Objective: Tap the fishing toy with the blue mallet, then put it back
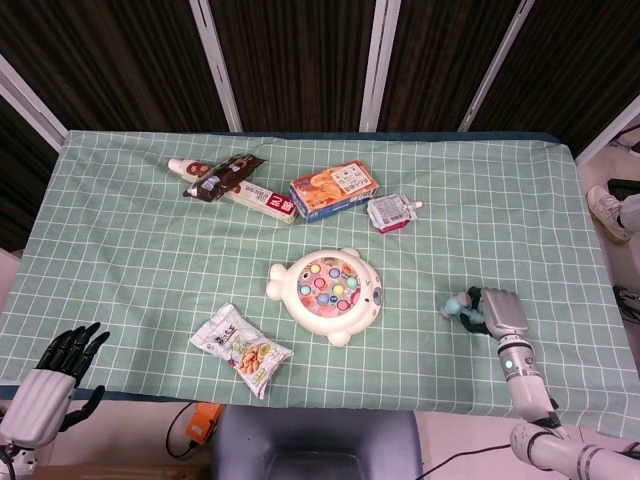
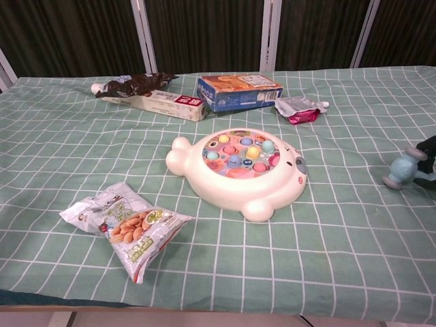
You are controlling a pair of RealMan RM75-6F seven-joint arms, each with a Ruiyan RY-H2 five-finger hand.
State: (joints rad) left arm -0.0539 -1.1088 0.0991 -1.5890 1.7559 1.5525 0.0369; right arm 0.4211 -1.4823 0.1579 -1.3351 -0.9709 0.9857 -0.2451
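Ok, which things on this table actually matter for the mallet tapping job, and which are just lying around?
For the job: blue mallet, fishing toy, right hand closed on the mallet.

Lying about: snack bag, orange-blue box, pouch, toothpaste box, brown wrapper.

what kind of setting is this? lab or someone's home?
Likely a lab data-collection bench: a table under a green checked tablecloth, dark curtain panels with white rails behind, and staged props such as a white seal-shaped fishing toy.
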